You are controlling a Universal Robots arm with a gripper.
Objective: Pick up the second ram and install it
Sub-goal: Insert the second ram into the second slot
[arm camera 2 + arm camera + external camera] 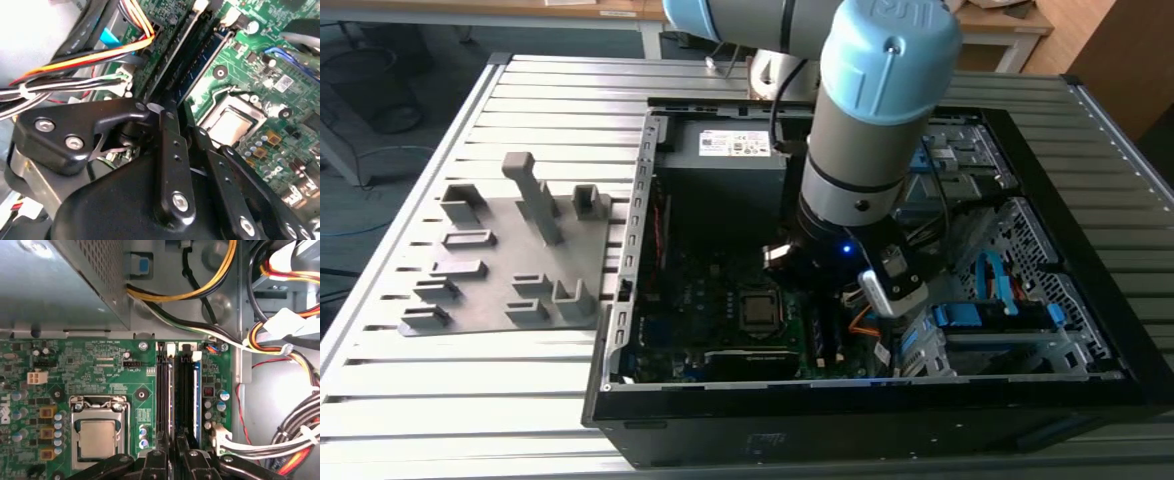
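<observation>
First wrist view: the gripper point(172, 460) sits at the near end of the memory slots point(177, 395), its black fingers point(155, 465) drawn close together over the slot bank, with only a narrow gap between them. Whether a board is pinched in that gap I cannot tell; the fingers hide it. Running directly away from the jaws are the parallel slots, long axis in line with the gripper's own centreline. A blue-green edge, which I take to be the second ram point(196, 400), stands on edge in the outer slot beside the capacitors, just to one side of the jaws, not between them. White latches point(192, 356) at the far slot ends look upright. Beside the slots lies the CPU socket point(97, 435); beyond, the power supply point(60, 285) and its yellow and black cables point(200, 290). Second wrist view: the same fingers point(170, 150) bear down at the slot line, the blue-edged stick point(200, 65) stretching away from them. Exterior view: the arm point(874, 130) stands near vertical inside the open computer case point(640, 300), wrist low over the motherboard point(707, 290); the grey holder tray point(507, 250) lies well apart on the table point(400, 400), to the exterior view's left.
</observation>
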